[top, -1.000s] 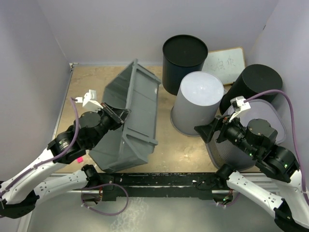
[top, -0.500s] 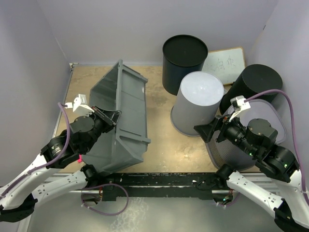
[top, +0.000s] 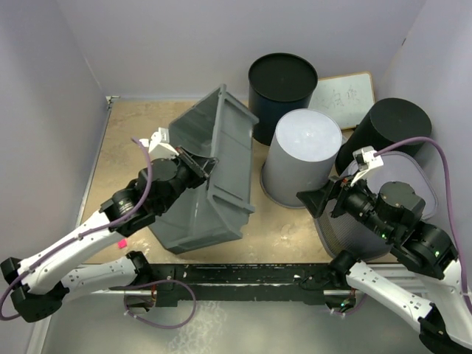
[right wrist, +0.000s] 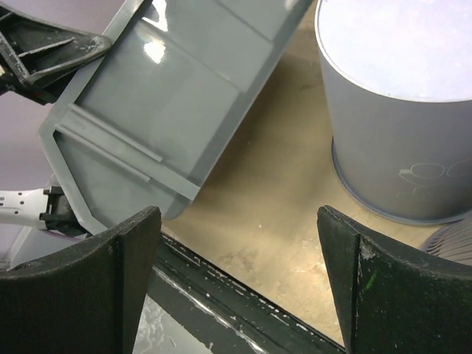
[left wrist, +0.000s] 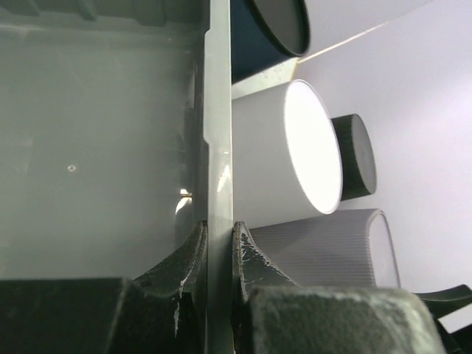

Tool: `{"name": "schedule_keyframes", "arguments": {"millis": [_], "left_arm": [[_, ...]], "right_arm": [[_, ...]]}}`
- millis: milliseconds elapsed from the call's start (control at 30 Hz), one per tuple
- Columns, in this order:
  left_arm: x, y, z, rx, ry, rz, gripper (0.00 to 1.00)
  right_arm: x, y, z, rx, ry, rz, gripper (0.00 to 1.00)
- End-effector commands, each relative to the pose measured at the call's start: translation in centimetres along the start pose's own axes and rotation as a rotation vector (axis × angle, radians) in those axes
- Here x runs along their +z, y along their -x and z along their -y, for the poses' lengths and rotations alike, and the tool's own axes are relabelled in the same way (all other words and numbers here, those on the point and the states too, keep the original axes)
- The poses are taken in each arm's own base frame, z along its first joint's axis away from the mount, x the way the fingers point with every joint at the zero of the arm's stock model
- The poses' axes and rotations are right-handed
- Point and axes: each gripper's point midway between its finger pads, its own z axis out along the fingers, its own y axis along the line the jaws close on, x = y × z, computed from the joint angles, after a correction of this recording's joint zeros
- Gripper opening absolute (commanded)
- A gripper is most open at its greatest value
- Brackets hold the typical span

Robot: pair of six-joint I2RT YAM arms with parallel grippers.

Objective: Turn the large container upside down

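Grey plastic fills the left half of the top view: the large container (top: 214, 166) has swung back to the right compared with half a second ago, and it now stands steeply on one long edge. Its upper corner is close to the dark round bin (top: 282, 85) and its ribbed flank faces the round light grey bin (top: 302, 155). Your left gripper (top: 200, 168) has travelled forward and rightward with it. I judge the flip to be roughly half done, since the crate is neither flat nor overturned. The right gripper (top: 317, 199) hangs over the mesh basket (top: 369, 236), well apart from the crate.

From the left wrist, the left gripper (left wrist: 219, 237) has its jaws pressed together on a thin edge of the large container (left wrist: 96, 147), one finger on either face. The light grey bin (left wrist: 280, 169) stands beyond that edge.

From the right wrist, the right gripper (right wrist: 240, 251) has its jaws wide apart and holds nothing. The large container (right wrist: 169, 88) lies ahead and to the left of them, untouched by them, with bare table (right wrist: 273, 192) between.
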Motion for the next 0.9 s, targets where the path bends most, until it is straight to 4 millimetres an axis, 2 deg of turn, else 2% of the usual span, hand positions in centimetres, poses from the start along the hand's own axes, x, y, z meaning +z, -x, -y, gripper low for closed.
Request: {"name": "schedule_keyframes", "arguments": {"millis": [0,100,200,333,433,633,867], "left_arm": [[-2.7,5.7,12.7,-0.267,-0.425,0.081,0.0],[-2.1,5.8,12.6,-0.303,-0.429,0.096,0.0],[-2.0,6.5,10.6,-0.353,-0.403,0.147,0.0],[-3.3,8.4,7.8,-0.42,-0.377,0.237,0.0],[-3.7,8.9,5.3,-0.435,-0.313,0.279,0.0],[-4.2,7.1,-1.3,-0.451,-0.152,0.292,0.0],[-7.2,7.3,-8.0,-0.525,-0.064,0.388,0.0]], "right_arm": [[-0.4,1.1,-0.6,0.016,0.023,0.047,0.88],[-0.4,1.1,-0.5,0.018,0.021,0.045,0.88],[-0.6,1.0,-0.3,0.017,0.01,0.044,0.88],[-0.6,1.1,-0.1,0.016,0.0,0.047,0.89],[-0.3,1.1,-0.2,0.013,0.001,0.041,0.89],[0.2,1.1,-0.5,0.008,0.012,0.035,0.89],[0.4,1.2,-0.7,0.005,0.02,0.032,0.89]]}}
